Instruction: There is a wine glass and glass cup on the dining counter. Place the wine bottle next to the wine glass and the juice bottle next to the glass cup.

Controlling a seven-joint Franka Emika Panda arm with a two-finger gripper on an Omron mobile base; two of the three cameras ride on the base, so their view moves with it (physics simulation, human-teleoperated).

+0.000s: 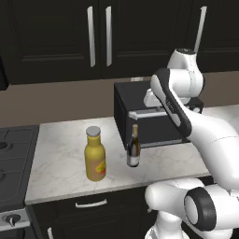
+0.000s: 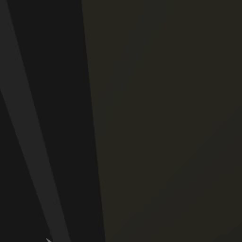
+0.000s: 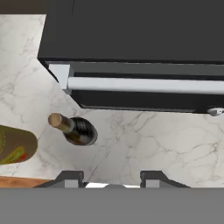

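The wine bottle (image 1: 133, 149), slim and dark with a pale label, stands upright on the marble kitchen counter (image 1: 60, 158) just in front of a black toaster oven. To its left stands the plump yellow juice bottle (image 1: 94, 156) with a grey cap. From above, the hand view has the wine bottle (image 3: 75, 129) left of centre and the juice bottle (image 3: 15, 144) at the left edge. My gripper (image 3: 111, 180) hangs open high over the counter, to the right of the wine bottle, with nothing between its fingers. The wine glass, the glass cup and the dining counter are out of view.
A black toaster oven (image 1: 154, 116) with a silver handle (image 3: 144, 85) sits right behind the wine bottle. A stove top (image 1: 14, 158) borders the counter on the left. Dark upper cabinets (image 1: 93, 37) hang above. A dark panel (image 2: 156, 118) stands close in the right base view.
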